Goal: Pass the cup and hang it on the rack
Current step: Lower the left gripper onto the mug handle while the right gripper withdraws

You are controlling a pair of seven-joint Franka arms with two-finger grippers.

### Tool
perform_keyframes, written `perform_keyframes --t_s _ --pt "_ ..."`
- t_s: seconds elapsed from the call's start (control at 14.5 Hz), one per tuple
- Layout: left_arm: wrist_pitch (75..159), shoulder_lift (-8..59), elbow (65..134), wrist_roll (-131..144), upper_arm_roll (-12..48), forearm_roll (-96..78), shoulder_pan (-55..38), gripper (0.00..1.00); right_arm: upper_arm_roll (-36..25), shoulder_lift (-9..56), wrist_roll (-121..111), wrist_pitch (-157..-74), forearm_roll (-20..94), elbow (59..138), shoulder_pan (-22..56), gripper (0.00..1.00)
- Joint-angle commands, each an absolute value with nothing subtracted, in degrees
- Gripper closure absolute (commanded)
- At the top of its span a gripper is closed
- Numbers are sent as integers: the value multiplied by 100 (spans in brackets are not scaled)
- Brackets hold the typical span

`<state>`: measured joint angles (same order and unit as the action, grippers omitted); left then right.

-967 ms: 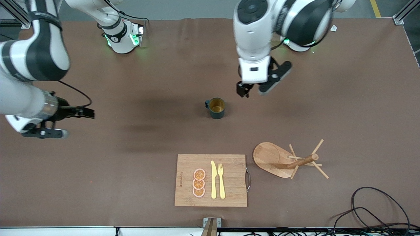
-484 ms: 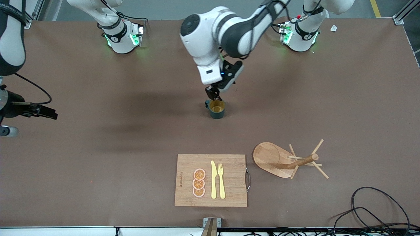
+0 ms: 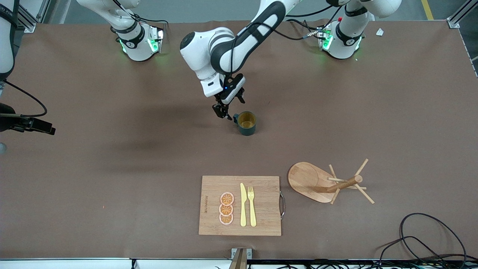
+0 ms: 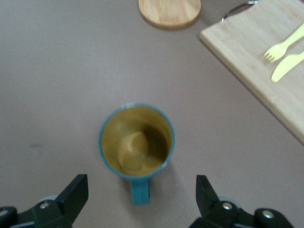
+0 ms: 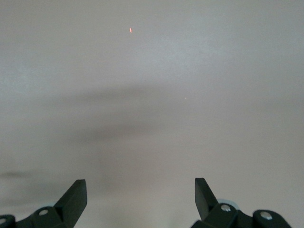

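The cup (image 3: 247, 123) stands upright on the bench (image 3: 112, 168) just beside your left end effector (image 3: 223, 111), its loop handle pointing toward the tool. In the last second that end effector has swung in from the left arm's end of the bench, passed over the cup's rim, and now sits low at the handle side with its fingers (image 4: 73, 194) spread wide; the left wrist view shows the cup (image 4: 137, 147) centred ahead of the gap, handle toward the camera, nothing gripped. You are therefore lined up for the pick, and closing in on the handle or rim looks like the next move. Well away from the tool, nearer the front camera, lie the cutting board (image 3: 261, 186) and the rack (image 3: 325, 183), which stands toward the left arm's end. Your right end effector (image 3: 44, 129) has drawn back to the edge of the bench, fingers (image 5: 71, 199) spread over bare surface, waiting.
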<state>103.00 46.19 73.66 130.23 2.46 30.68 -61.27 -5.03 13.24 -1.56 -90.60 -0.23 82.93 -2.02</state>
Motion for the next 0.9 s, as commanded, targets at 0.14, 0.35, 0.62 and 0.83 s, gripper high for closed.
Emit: perform_keyframes --t_s 0.14,0.35,0.62,0.83 --pt "10485 5228 7110 13464 -280 3226 -6740 0 -439 1310 -132 -8694 -17 8227 -27 0" --pt "10512 5764 6804 13736 -816 3226 -7205 0 -431 1222 -114 -8631 26 8253 0 0" --pt "10521 5959 6680 13746 -984 3226 -7374 0 -431 985 -114 -8596 237 8288 18 0" --pt "10625 5959 6680 13711 -1055 3226 -7374 8 -439 879 -132 -8429 237 8314 9 0"
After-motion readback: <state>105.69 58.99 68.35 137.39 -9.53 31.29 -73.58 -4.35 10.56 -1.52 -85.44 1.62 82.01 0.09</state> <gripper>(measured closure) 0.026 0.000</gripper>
